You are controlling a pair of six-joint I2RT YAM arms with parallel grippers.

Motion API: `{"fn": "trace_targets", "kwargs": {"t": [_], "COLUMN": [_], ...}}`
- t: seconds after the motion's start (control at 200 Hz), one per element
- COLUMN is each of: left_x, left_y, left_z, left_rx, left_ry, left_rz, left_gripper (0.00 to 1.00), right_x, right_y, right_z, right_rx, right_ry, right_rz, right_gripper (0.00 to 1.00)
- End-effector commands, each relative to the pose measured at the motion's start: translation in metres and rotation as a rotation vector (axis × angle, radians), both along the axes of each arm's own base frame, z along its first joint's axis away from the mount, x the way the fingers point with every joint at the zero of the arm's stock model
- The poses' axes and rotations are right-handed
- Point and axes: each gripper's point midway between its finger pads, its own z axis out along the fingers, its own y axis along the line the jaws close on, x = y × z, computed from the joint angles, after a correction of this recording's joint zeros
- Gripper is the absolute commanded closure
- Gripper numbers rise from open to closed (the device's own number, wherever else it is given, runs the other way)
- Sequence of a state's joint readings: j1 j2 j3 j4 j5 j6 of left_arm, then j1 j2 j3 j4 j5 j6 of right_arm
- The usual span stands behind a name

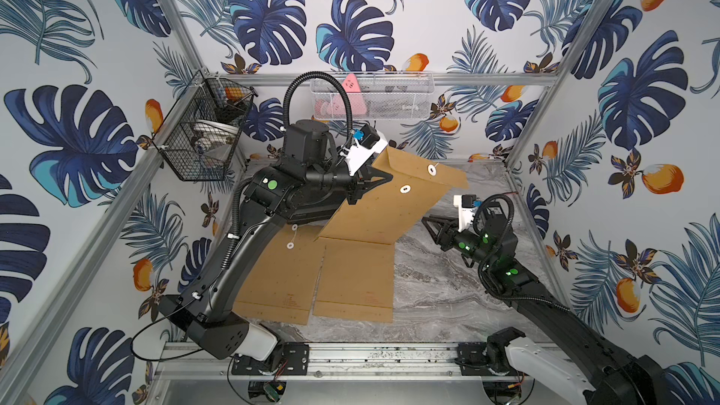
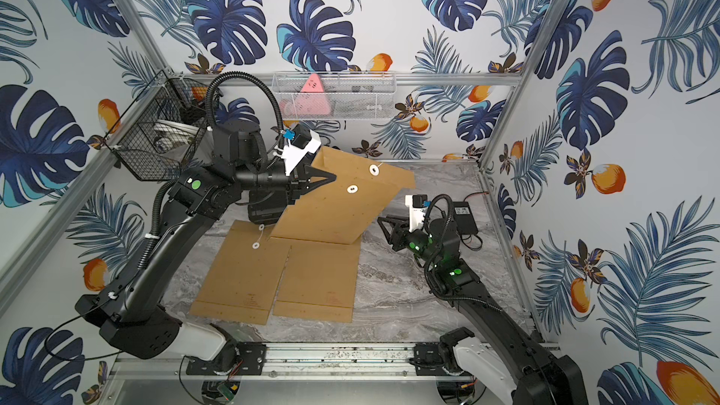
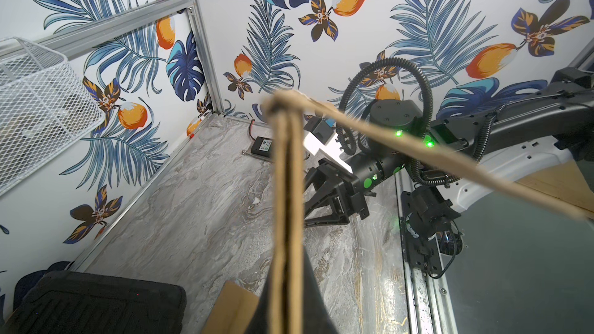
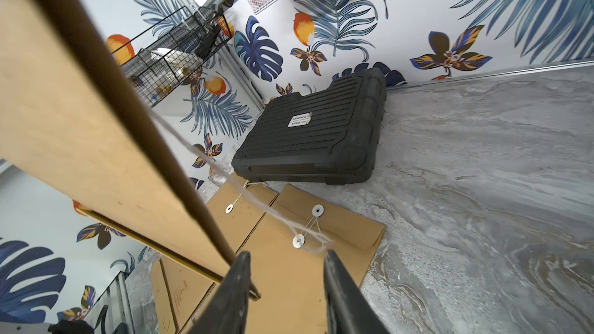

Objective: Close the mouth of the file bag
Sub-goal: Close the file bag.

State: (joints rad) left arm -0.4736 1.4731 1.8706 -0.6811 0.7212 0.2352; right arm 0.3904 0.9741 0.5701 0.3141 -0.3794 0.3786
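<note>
Marbled grey tabletop (image 1: pixel 448 278) fills the lower middle of both top views, walled in by leaf-print paper. Nearest the front rail, two spare file bags (image 1: pixel 311 278) lie flat side by side. In the right wrist view one of them has its cord wound between both washers.

Behind them, at the centre of the frame, the raised file bag (image 1: pixel 389 208) slopes up off the table. The left gripper (image 1: pixel 374 183) is clamped on its left edge just below the flap. The flap looks partly folded down, with the two white discs (image 1: pixel 405 188) close together, but the mouth is not yet tied.

The right gripper (image 1: pixel 429 228) sits right of centre, just beside the bag's lower right edge, with its jaws apart. In the right wrist view the string (image 4: pixel 221 168) runs slack from the bag to one fingertip. Whether it is caught there I cannot tell.

The step in hand looks to be taking that cord. To do it well:
- The right jaws should pinch near the loose end.
- They should draw the cord taut without tugging the bag from the left grip.
- They should then circle the lower disc closely, so that each turn seats under its rim.

Further back, under the left arm, a black ribbed case (image 4: pixel 315 136) lies shut. At upper left a black wire basket (image 1: pixel 198 138) holds something white, too tangled to name. On the far wall a white mesh tray (image 1: pixel 405 99) holds a pink triangular piece (image 1: pixel 352 85) and some small dark bits.
</note>
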Motion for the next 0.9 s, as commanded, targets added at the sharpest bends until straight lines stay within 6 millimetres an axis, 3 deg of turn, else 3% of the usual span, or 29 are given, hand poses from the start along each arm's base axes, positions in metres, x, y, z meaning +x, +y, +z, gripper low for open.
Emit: {"fn": "trace_targets", "kwargs": {"t": [0.0,0.42,0.5,0.565,0.721,0.896], "left_x": [-0.003,-0.005,-0.004,-0.003,-0.003,-0.005], "left_y": [-0.001,-0.004,-0.004,-0.003,-0.001,0.001], "left_z": [0.006,0.003,0.001,0.000,-0.003,-0.024], "left_rx": [-0.007,0.001,0.005,0.011,0.017,0.044], "left_ry": [-0.022,-0.013,-0.010,-0.008,-0.005,0.032], "left_rz": [-0.014,-0.023,-0.019,-0.010,0.003,0.006], "left_gripper": [1.00,1.00,1.00,1.00,1.00,1.00], "right_x": [0.004,0.024,0.026,0.028,0.041,0.054], "right_y": [0.007,0.007,0.007,0.004,-0.028,-0.084], "right_z": [0.003,0.008,0.007,0.009,0.004,0.018], "right_rx": [-0.018,-0.043,-0.042,-0.037,-0.047,-0.077], "right_ry": [-0.033,-0.065,-0.063,-0.066,-0.004,0.069], "right_rz": [0.021,-0.024,-0.032,-0.053,-0.198,-0.432], "right_gripper": [0.62,0.59,0.64,0.75,1.00,1.00]}}
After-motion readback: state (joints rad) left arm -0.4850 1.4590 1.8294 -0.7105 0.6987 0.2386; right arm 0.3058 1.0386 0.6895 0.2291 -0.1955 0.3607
